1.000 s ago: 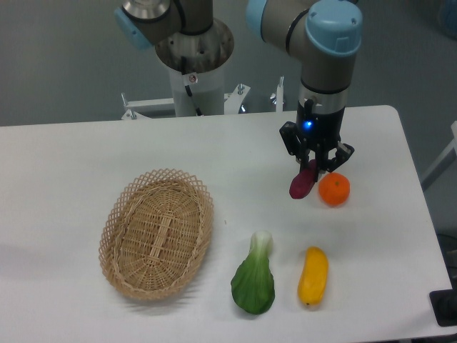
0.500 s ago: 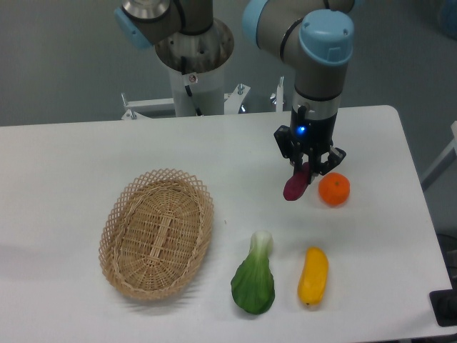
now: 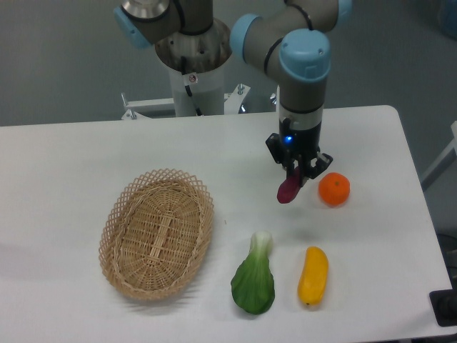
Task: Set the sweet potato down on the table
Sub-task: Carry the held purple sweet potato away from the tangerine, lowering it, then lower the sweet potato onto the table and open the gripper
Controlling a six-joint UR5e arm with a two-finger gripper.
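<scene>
Gripping the sweet potato, gripper clamped.

No text, label, brand, number or sign can be read anywhere in view. A small red-and-white sticker is seen on the arm's white base column, but whatever is printed on it is too small to be made out.

The arm reaches straight down, its gripper fingers clamped on a load.
</scene>
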